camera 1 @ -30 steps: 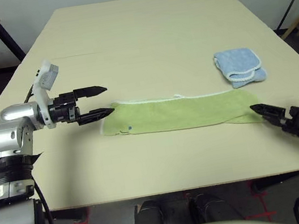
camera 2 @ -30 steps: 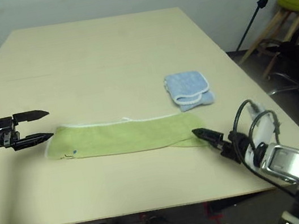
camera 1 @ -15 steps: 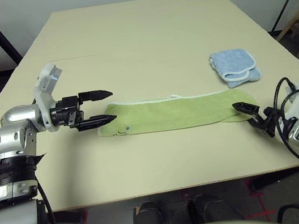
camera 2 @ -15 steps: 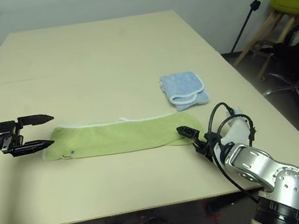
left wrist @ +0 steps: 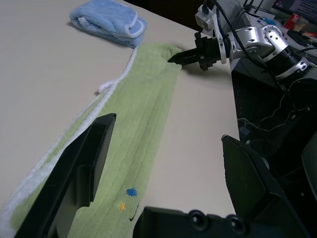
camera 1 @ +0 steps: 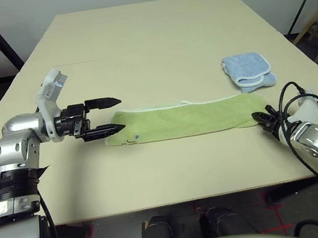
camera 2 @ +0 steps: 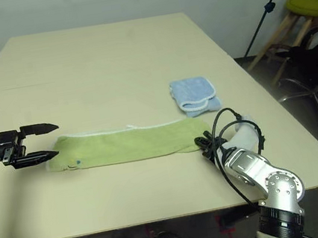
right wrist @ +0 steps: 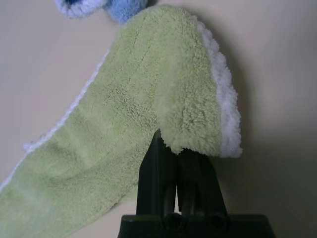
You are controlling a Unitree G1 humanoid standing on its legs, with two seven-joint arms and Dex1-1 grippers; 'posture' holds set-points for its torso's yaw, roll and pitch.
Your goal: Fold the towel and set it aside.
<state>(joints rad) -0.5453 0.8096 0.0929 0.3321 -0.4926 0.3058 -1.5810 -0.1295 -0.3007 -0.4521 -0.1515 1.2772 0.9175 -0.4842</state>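
While the towel (camera 1: 186, 119) lies flat, right gripper (camera 1: 261, 118) pinches its end.

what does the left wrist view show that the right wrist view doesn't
Left wrist view alone: the left gripper, fingers wide open over the towel's marked end, small blue and yellow embroidered marks, and the right gripper seen from outside at the far end.

Right wrist view alone: the right gripper's fingers shut together, the towel's corner lying over their tips.

Both: the long light green terry-cloth towel with white edging, the folded light blue cloth, and the beige table.
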